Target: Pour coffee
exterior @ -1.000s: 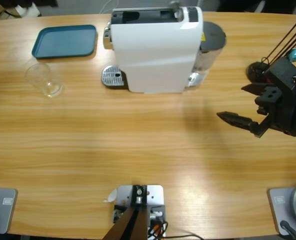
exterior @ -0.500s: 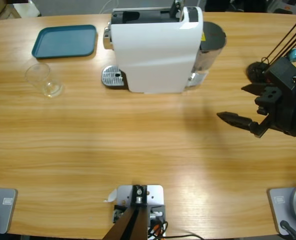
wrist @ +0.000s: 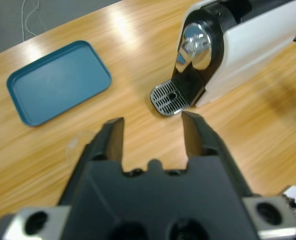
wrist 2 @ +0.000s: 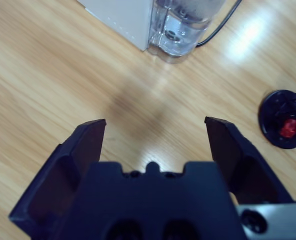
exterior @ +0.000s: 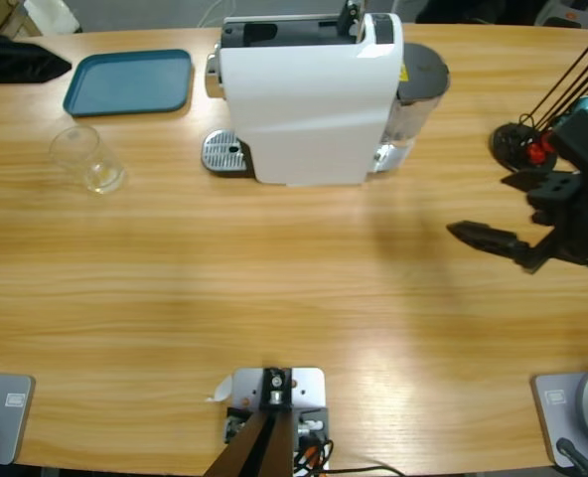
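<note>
Both sets of fingers are spread, holding nothing: left gripper point(wrist: 152, 134), right gripper point(wrist 2: 155, 136). Clear glass point(exterior: 88, 159) sits just beyond the left fingers, slightly left. Further out: blue tray point(wrist: 58, 82), coffee machine point(wrist: 238, 45). Can't tell where any coffee is.

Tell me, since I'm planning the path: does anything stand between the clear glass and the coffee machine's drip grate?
Nothing visible does. Only bare table lies between the glass and the drip grate; the blue tray sits off that line.
</note>
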